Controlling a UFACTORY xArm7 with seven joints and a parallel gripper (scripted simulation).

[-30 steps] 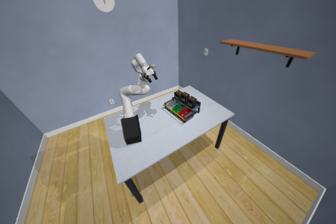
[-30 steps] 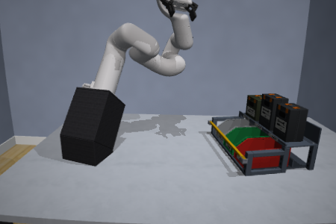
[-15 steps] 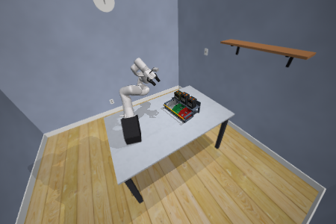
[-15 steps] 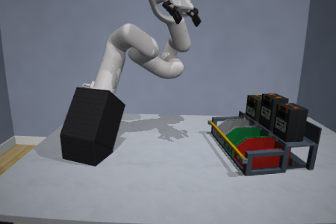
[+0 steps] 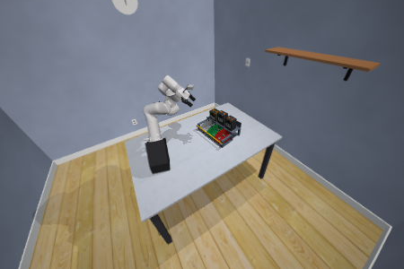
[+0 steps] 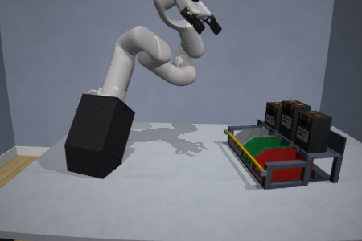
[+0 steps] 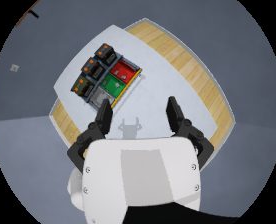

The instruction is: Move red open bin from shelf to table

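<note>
in the exterior view, hovering high and left of the shelf (image 5: 209,134) (image 6: 267,176) (image 7: 126,89) with the gripper (image 5: 191,101) (image 6: 208,32) (image 7: 139,104), fingers wide apart and clamped on nothing. at right, on the shelf's near end: the red open bin (image 5: 222,135) (image 6: 281,164) (image 7: 123,71), seemingly with small parts inside. beyond it, the green bin (image 5: 215,130) (image 6: 257,148) (image 7: 113,85), then the grey bin (image 5: 206,125) (image 6: 251,133) (image 7: 102,97) at the far end. to their right, higher up: three dark boxes (image 5: 222,117) (image 6: 294,119) (image 7: 93,68).
</note>
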